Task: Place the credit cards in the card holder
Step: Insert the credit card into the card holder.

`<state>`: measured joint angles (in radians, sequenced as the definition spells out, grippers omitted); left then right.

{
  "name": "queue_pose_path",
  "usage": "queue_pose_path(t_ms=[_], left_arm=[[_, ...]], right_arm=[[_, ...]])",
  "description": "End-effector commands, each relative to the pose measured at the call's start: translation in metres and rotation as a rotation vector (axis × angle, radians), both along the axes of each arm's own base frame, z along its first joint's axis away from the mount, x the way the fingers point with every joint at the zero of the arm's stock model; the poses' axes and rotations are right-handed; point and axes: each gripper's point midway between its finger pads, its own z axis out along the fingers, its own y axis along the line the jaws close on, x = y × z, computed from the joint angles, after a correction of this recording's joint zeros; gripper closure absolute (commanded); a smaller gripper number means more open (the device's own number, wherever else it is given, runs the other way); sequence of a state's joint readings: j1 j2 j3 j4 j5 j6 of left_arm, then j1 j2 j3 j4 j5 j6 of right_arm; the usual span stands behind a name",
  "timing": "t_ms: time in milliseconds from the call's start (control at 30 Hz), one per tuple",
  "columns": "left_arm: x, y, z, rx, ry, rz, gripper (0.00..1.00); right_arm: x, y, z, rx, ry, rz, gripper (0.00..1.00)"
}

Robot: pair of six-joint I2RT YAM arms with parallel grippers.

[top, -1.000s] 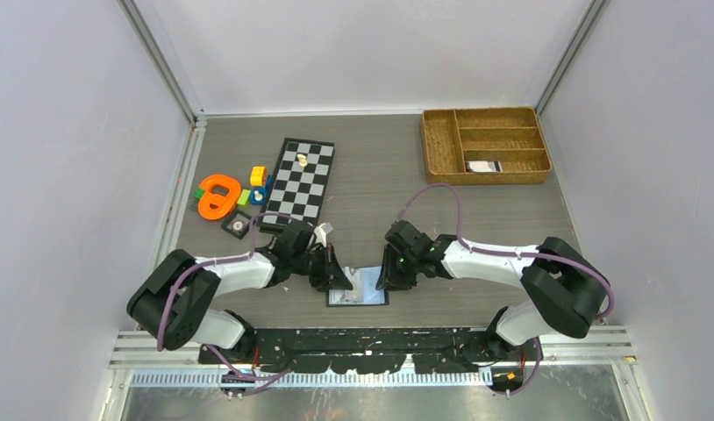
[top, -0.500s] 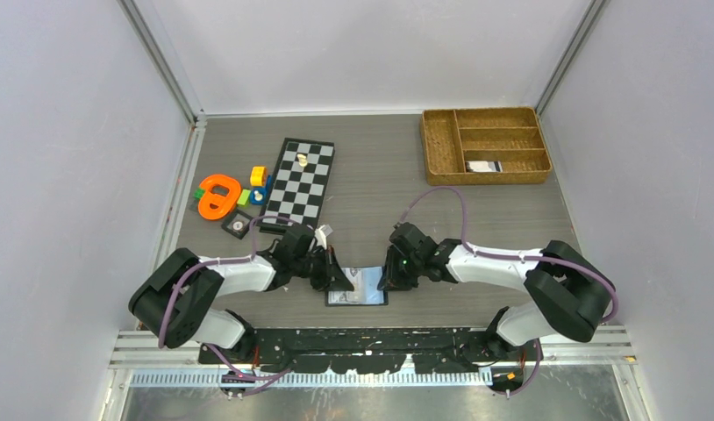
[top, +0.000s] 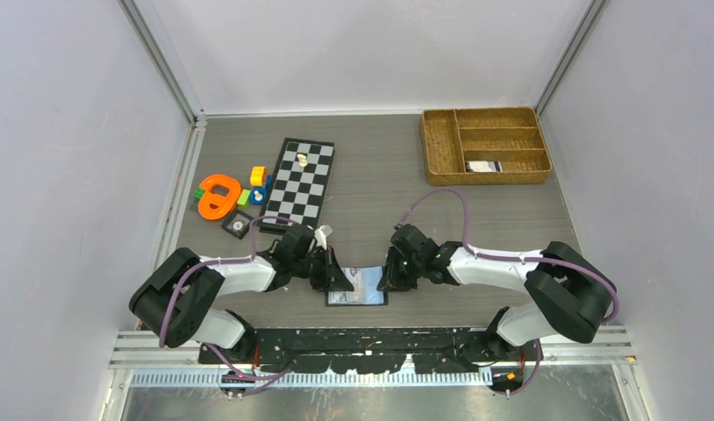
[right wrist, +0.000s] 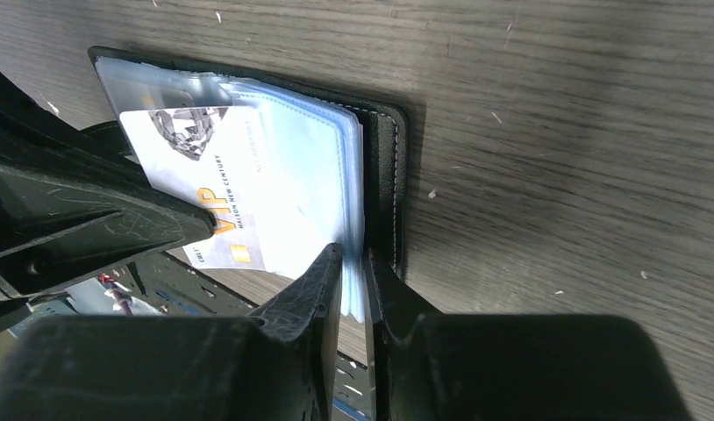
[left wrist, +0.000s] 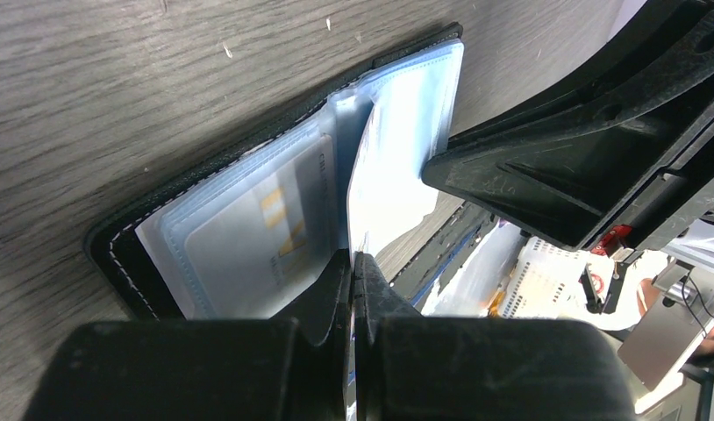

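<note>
- Left gripper (left wrist: 353, 263) pinches the VIP credit card (right wrist: 204, 189), holding it tilted over the open card holder (right wrist: 384, 167), which lies on the table between both arms.
- Right gripper (right wrist: 353, 263) pinches the card holder's bluish sleeves (right wrist: 310, 175) at its right edge. The card probably has to slide lengthwise toward them.

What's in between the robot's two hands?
The open card holder, with a white card held at its clear pockets. The top view shows it right between the left fingers and the right fingers.
</note>
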<state>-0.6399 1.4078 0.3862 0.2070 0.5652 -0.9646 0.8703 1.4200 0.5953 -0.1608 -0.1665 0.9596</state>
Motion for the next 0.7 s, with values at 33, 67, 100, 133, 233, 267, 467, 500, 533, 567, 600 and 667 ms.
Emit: queue_pose_path(t_ms=[33, 67, 100, 133, 233, 267, 467, 500, 533, 567, 600, 667], left_arm=[[-0.008, 0.009, -0.018, 0.057, 0.024, -0.011, 1.0], [-0.009, 0.008, -0.018, 0.053, 0.025, -0.014, 1.0], [-0.009, 0.007, -0.018, 0.049, 0.026, -0.015, 1.0], [-0.008, 0.007, -0.019, 0.047, 0.027, -0.015, 1.0], [-0.009, 0.006, -0.021, 0.043, 0.035, -0.017, 1.0], [-0.009, 0.006, -0.021, 0.04, 0.037, -0.017, 1.0], [-0.009, 0.007, -0.023, 0.05, 0.04, -0.012, 1.0], [-0.009, 0.007, -0.024, 0.051, 0.041, -0.013, 1.0], [-0.01, 0.008, -0.024, 0.053, 0.044, -0.013, 1.0], [-0.01, 0.008, -0.025, 0.055, 0.048, -0.014, 1.0], [-0.011, 0.008, -0.026, 0.059, 0.051, -0.015, 1.0], [-0.01, 0.009, -0.027, 0.065, 0.055, -0.015, 1.0]], right_arm=[[-0.002, 0.012, 0.003, 0.055, 0.002, 0.008, 0.8], [-0.002, 0.012, 0.003, 0.057, 0.001, 0.007, 0.8], [-0.002, 0.012, 0.003, 0.06, 0.002, 0.008, 0.8], [-0.003, 0.012, 0.002, 0.062, 0.002, 0.008, 0.8], [-0.004, 0.013, -0.001, 0.067, 0.01, 0.007, 0.81], [-0.004, 0.013, -0.002, 0.063, 0.014, 0.004, 0.81], [-0.004, 0.003, -0.013, -0.013, 0.04, -0.026, 0.95], [-0.004, 0.002, -0.014, -0.022, 0.043, -0.029, 0.95], [-0.004, 0.001, -0.014, -0.026, 0.045, -0.029, 0.96], [-0.003, 0.001, -0.014, -0.029, 0.044, -0.031, 0.96], [-0.003, 0.001, -0.014, -0.029, 0.044, -0.032, 0.96], [-0.003, 0.0, -0.015, -0.034, 0.044, -0.036, 0.98]])
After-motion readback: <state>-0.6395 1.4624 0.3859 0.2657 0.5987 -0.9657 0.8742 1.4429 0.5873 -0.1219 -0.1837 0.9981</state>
